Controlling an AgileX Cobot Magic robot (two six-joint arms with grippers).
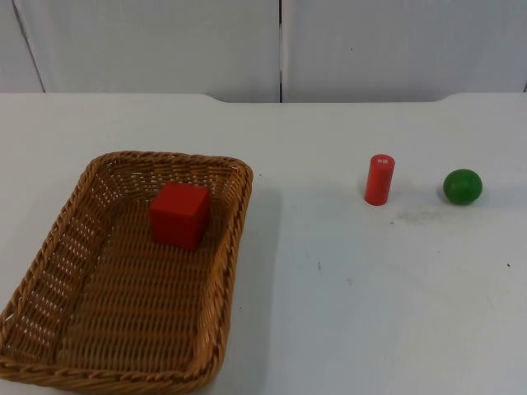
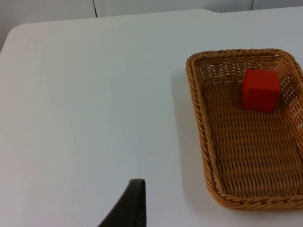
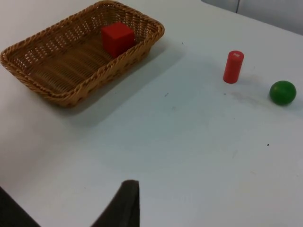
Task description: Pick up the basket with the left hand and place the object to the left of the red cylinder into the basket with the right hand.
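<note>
Cube (image 1: 179,215) already in basket (image 1: 49,271) on table, gripper fingers unreadable, so lifting could tip it out.

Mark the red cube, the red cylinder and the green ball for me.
red cube (image 1: 179,216): top view, on its front face, inside the basket.
red cylinder (image 1: 380,180): top view, mid-height on its side.
green ball (image 3: 282,92): right wrist view, centre of its surface.
</note>
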